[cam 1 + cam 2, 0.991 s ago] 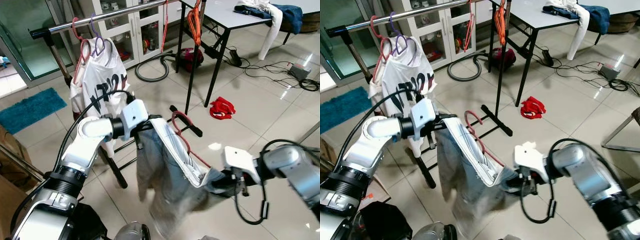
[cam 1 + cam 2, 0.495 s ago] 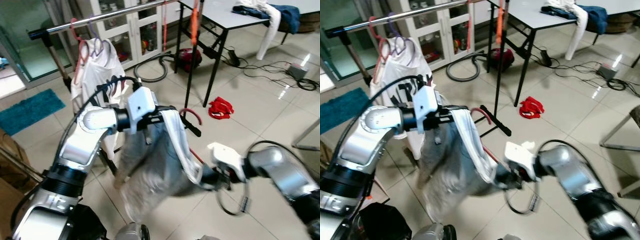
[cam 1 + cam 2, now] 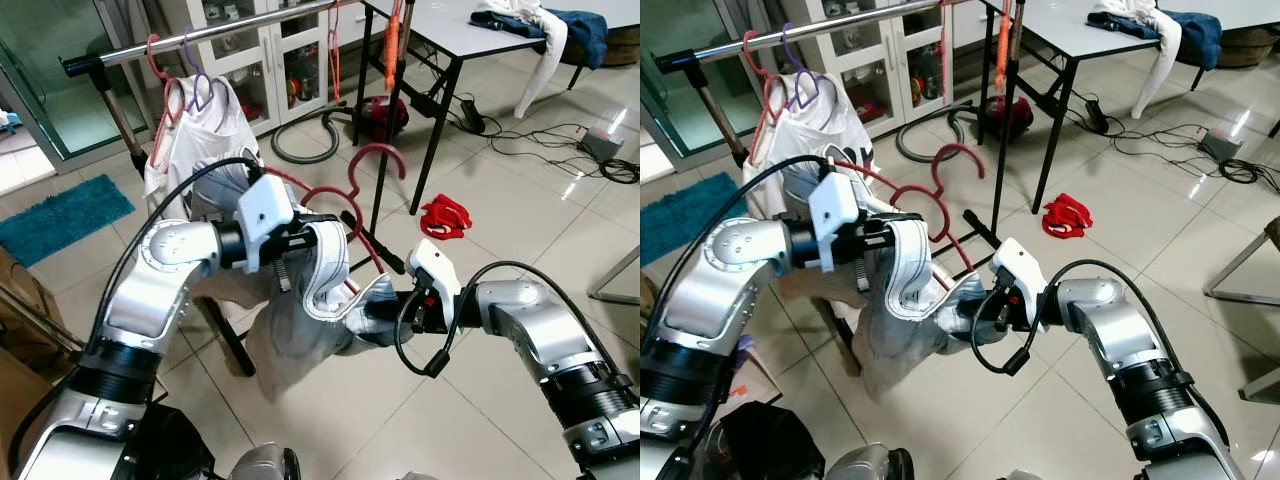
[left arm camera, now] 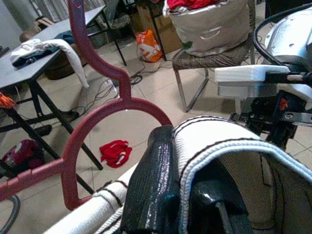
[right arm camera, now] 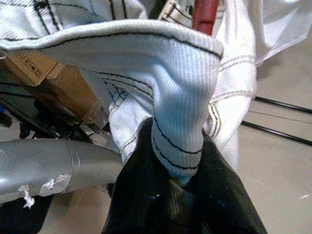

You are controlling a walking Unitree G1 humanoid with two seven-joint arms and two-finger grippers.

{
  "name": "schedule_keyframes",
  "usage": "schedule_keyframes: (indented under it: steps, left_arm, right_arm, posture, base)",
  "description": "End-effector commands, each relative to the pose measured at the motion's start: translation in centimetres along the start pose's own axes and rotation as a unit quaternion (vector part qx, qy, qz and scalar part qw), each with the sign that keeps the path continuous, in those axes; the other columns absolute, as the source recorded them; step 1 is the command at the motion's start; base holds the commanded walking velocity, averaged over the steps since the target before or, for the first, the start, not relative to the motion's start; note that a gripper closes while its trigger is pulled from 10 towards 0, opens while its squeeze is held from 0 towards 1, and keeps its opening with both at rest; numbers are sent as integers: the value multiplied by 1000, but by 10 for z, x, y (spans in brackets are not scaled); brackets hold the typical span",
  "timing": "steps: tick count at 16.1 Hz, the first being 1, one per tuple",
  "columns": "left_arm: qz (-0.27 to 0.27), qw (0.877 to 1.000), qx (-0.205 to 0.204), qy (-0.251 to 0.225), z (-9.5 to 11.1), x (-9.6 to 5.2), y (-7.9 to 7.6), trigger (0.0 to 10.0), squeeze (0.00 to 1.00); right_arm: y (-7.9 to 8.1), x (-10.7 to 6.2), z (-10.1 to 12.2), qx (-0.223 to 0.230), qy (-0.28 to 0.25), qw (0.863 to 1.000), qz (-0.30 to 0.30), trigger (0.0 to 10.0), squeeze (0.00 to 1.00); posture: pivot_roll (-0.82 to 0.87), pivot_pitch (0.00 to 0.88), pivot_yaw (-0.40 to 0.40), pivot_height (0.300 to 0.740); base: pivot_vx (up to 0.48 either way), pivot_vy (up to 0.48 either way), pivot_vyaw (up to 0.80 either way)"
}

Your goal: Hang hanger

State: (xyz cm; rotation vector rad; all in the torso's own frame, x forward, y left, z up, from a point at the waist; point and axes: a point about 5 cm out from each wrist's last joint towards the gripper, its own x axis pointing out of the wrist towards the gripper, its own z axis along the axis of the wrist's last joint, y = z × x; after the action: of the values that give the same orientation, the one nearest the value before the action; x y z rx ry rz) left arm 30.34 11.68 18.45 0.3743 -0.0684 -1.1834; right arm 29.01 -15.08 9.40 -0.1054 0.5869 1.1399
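A red plastic hanger (image 3: 345, 190) sits inside a grey-white garment (image 3: 300, 330), its hook (image 3: 378, 158) rising above the ribbed waistband (image 4: 219, 141). My left gripper (image 3: 318, 243) is shut on the waistband at one side of the hanger's neck. Lower and to the right, my right gripper (image 3: 378, 316) is shut on another fold of the waistband (image 5: 180, 97), black fingers (image 5: 141, 195) pinching it. Between them the garment hangs bunched above the floor. The metal clothes rail (image 3: 200, 35) runs behind at upper left, carrying a white printed shirt (image 3: 195, 140) on pink and purple hangers.
The rail's black stand and foot (image 3: 375, 250) sit just behind the garment. A black-legged table (image 3: 450, 40) with clothes stands at the back right. A red cloth (image 3: 443, 215), a vacuum (image 3: 385, 115), cables (image 3: 560, 140) and a blue mat (image 3: 60, 215) lie on the tiled floor.
My right gripper has swung in and up toward the left one, bunching the garment. The hanger's hook now stands upright and higher, and the garment is still swinging.
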Motion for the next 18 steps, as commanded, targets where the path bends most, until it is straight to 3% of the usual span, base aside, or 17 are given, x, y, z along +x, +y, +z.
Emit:
schedule_keyframes:
  steps: [1, 4, 7, 10, 15, 18]
  left_arm:
    - [-51, 999, 6, -15, 6, 11, -14, 10000, 0]
    - [-53, 998, 12, -15, 8, 14, -15, 10000, 0]
    - [-45, 999, 23, -11, 8, 14, -12, 10000, 0]
    - [-38, 999, 30, -7, 8, 14, -9, 10000, 0]
    - [-21, 999, 26, 11, 1, 15, -6, 10000, 0]
    - [-41, 999, 21, -12, 7, 19, -15, 10000, 0]
  right_arm:
    - [0, 1, 27, -30, -41, 999, 6, 10000, 0]
    - [6, 1, 31, -42, -38, 998, 27, 10000, 0]
    - [18, 1, 22, -78, -4, 994, 71, 10000, 0]
    - [25, 2, 14, -82, 19, 992, 95, 10000, 0]
    - [25, 3, 16, -79, 14, 993, 92, 10000, 0]
    - [20, 7, 18, -76, 6, 995, 69, 10000, 0]
  posture:
    - [-82, 0, 64, 740]
    - [-84, 0, 64, 740]
    - [-84, 0, 64, 740]
    - [-84, 0, 64, 740]
    - [-85, 0, 64, 740]
    - [-88, 0, 66, 740]
  base:
    - [0, 0, 0]
    - [0, 0, 0]
    - [0, 0, 0]
    - [0, 0, 0]
    - [0, 0, 0]
    - [0, 0, 0]
